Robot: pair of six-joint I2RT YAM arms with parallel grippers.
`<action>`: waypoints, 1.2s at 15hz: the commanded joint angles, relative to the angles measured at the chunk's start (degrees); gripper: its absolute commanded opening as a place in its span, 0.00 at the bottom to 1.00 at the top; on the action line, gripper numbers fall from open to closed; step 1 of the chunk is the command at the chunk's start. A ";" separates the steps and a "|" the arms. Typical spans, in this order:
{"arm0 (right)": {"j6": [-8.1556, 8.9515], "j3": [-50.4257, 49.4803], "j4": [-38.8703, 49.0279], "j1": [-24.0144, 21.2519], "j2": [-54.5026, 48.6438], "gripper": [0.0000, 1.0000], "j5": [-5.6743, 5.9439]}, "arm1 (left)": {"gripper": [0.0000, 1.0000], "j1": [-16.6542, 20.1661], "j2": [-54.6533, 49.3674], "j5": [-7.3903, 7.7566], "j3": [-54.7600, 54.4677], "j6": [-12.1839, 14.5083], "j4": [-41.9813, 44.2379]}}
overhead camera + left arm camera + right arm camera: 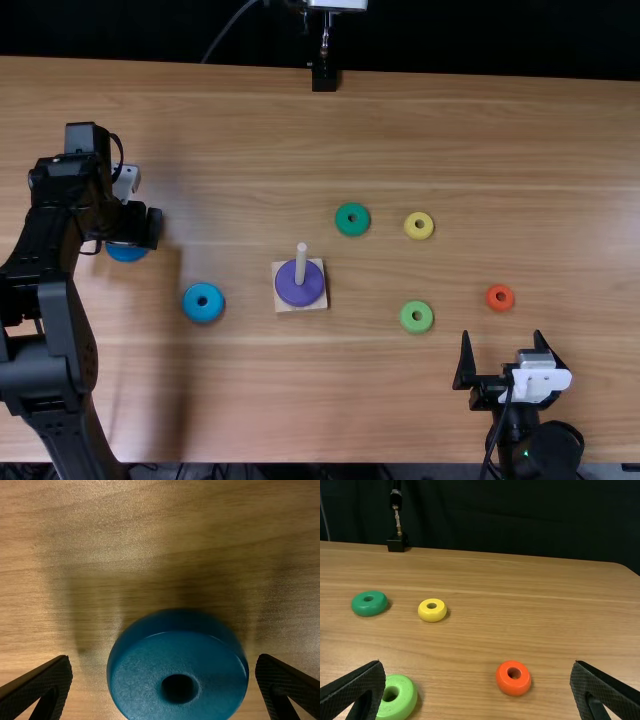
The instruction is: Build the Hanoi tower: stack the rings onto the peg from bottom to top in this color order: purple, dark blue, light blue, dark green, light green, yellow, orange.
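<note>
Barely begun, with purple ring [302,295] on peg [301,260], leaving six to stack; spread apart at left gripper [164,657], right gripper [477,662].

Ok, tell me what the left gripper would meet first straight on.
The left gripper would likely meet the dark blue ring, framed between its open fingers; depth is unclear, so they may straddle it.
</note>
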 commanded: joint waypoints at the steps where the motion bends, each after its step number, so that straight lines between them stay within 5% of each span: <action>1: -0.18 -2.85 -3.77 -0.26 -1.06 1.00 0.52 | 1.00 -0.39 1.39 0.86 1.69 0.69 -0.03; 14: -0.18 -2.85 -3.77 -0.26 -1.06 1.00 0.52 | 1.00 -0.31 2.44 0.86 1.51 0.79 -0.77; 17: -0.18 -2.85 -3.77 -0.26 -1.06 1.00 0.52 | 0.06 -0.13 2.00 0.97 1.33 0.79 -0.87; 18: -0.18 -2.85 -3.77 -0.26 -1.06 1.00 0.52 | 0.00 -0.13 1.91 0.97 1.33 0.79 -0.87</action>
